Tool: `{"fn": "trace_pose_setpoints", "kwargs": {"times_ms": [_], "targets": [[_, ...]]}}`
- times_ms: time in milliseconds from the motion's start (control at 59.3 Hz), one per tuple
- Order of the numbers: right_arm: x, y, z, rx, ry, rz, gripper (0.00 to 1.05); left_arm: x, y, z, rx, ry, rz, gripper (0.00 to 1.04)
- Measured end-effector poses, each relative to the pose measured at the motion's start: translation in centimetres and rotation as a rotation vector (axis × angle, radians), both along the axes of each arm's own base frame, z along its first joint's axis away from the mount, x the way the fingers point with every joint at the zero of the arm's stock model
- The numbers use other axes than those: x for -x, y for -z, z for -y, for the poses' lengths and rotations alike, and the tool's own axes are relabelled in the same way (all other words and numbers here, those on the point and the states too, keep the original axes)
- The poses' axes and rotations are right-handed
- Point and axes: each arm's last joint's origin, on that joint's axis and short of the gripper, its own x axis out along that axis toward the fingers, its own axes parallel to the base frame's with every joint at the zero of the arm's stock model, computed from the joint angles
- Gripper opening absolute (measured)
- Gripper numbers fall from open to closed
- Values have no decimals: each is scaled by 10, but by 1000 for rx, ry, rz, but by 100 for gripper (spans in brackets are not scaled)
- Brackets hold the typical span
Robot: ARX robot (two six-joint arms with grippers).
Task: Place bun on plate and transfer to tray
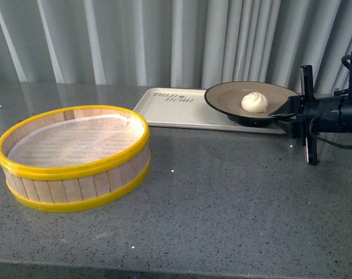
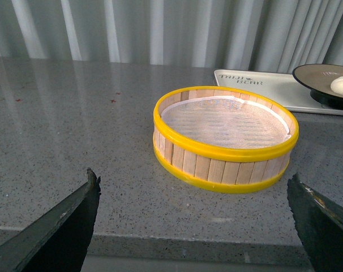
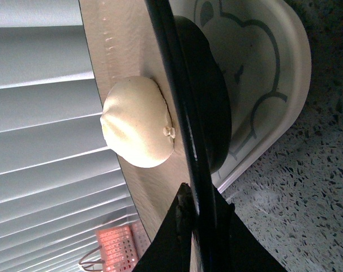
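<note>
Resting on a wide grey table, the things sit in a row from left to right. On the near left is a big round wooden steamer with yellow rims. Its white cloth inside has nothing on it. Far back and to the right lies the cream tray with dark letters. The brown plate with its black rim sits on the right end of the tray, or just above it; I cannot tell if it touches yet. The small white bun sits on the plate, a bit toward the right side.

So the bun step looks done, and the plate is being put on the tray. Next, I think the plate must sit flat on the tray, then the arm lets go and backs off slowly so the bun does not roll.

The right gripper reaches in from the far right, low and level, pinching the plate's right rim. The left gripper hangs over the near table edge, spread wide and holding nothing.
</note>
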Motion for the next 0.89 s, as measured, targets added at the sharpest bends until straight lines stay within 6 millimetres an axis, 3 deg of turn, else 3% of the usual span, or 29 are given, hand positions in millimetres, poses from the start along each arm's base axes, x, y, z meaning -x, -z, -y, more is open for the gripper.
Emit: {"fn": "trace_pose_setpoints", "kwargs": {"times_ms": [405,590,793,894], "targets": [[5,-9,-2,-4,-20,55,64,0,0,0,0,0,0,98],[20,-29,-9,-3,-25,84,97,0,0,0,0,0,0,98],[58,-52,-24,-11,-53,144,96,0,0,0,0,0,0,98],[87,-65,-31,5,-77,189,96,0,0,0,0,0,0,98]]}}
